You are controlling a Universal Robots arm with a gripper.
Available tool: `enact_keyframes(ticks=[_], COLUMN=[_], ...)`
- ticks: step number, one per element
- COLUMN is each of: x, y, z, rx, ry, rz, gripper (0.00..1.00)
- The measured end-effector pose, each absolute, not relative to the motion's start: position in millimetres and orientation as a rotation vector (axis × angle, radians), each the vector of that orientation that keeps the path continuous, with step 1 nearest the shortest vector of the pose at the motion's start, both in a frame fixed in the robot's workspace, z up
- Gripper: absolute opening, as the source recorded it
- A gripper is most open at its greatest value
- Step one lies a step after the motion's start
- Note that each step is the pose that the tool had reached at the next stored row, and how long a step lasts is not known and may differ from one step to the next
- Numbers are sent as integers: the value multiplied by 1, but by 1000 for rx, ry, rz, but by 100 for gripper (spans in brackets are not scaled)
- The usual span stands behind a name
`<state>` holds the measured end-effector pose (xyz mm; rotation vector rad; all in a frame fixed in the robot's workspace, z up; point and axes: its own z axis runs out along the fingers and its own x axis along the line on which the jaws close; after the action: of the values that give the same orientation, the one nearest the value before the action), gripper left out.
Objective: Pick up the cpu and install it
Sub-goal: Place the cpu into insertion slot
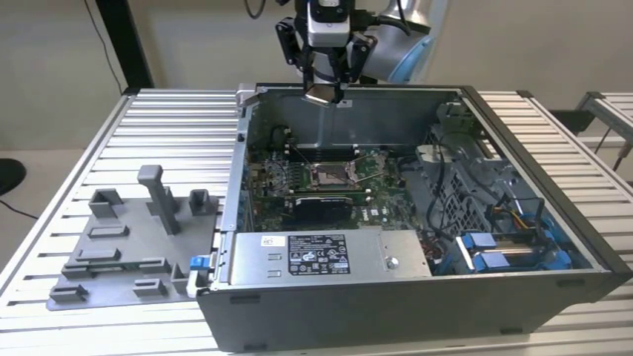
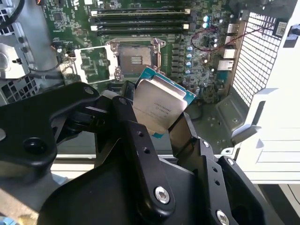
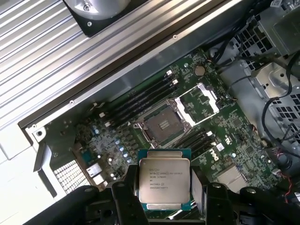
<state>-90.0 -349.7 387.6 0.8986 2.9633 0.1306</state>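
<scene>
Silver-topped cpu (image 3: pixel 164 183) is hanging clamped between the jaws, picked up but not yet sitting in the socket (image 3: pixel 161 124).

In the exterior view the arm (image 1: pixel 398 52) is cut off at twelve o'clock; in the second wrist view the gripper (image 2: pixel 157 112) covers two edges of the cpu (image 2: pixel 161 101).
</scene>
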Motion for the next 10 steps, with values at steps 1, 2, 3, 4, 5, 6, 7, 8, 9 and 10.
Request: enact_keyframes(ticks=[1,2,3,4,5,6,7,8,9,10], x=[-90,-90,-90,-90,-90,-90,-90,-90,-90,-90], y=[-350,-350,-350,-350,-350,-350,-350,-350,-350,-350], z=[388,388,388,388,388,388,388,388,388,388], rx=[903,910,921,938,956,973,984,998,1018,1040], ry=[2962,2959,2956,2950,2944,2938,2933,2928,2921,2912], rz=[130,130,130,130,129,129,129,128,128,127], gripper=[0,0,0,0,0,0,0,0,0,0])
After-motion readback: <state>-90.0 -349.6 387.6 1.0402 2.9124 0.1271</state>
